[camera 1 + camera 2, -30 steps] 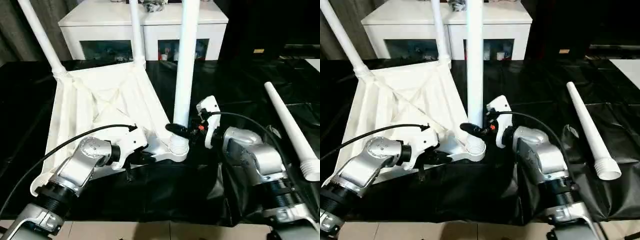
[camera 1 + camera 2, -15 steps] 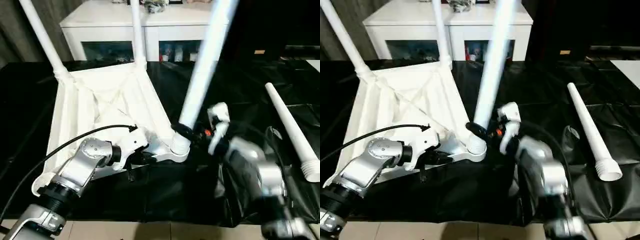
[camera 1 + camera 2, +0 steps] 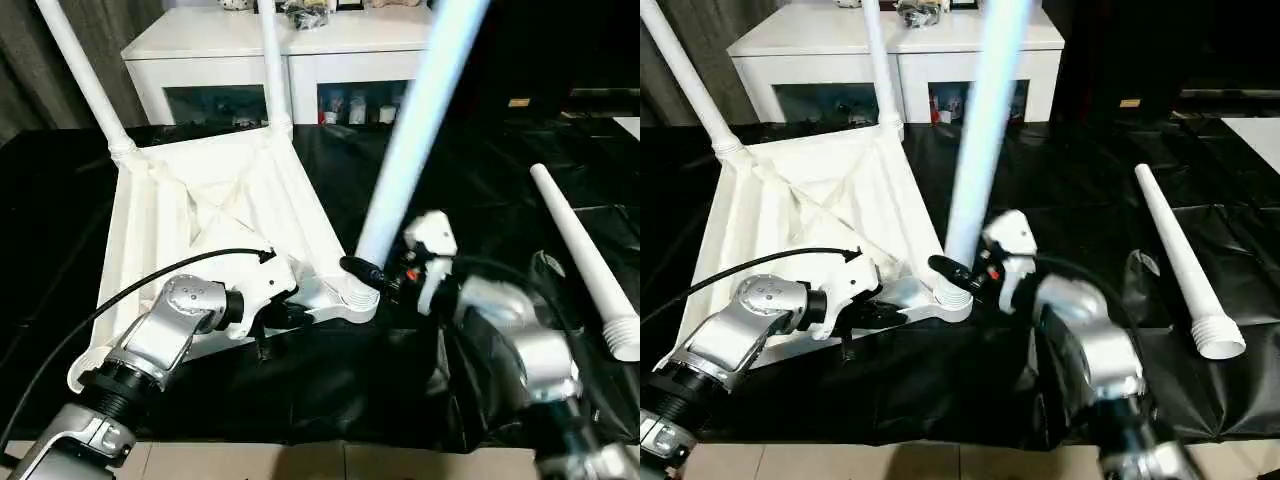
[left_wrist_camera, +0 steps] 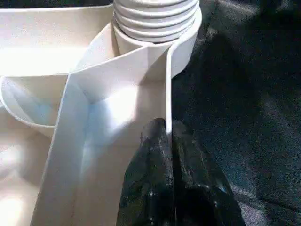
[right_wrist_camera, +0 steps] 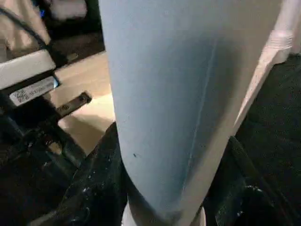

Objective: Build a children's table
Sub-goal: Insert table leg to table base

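Now the right gripper (image 3: pixel 372 275) pinches a tilted leg (image 3: pixel 412 140) seated in the tabletop (image 3: pixel 215 200) corner socket (image 3: pixel 352 296), left gripper (image 4: pixel 168 141) clamping the rim.

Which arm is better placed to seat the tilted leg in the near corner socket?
The right. The right gripper already grips the tilted leg near its base, while the left gripper pinches the tabletop rim.

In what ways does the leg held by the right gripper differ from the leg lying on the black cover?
The held leg leans up from the tabletop's near corner socket, its ribbed end at the socket; the lying leg rests flat, apart from the tabletop, ribbed end free. The right gripper clasps the first; nothing touches the second. Both are white tapered tubes.
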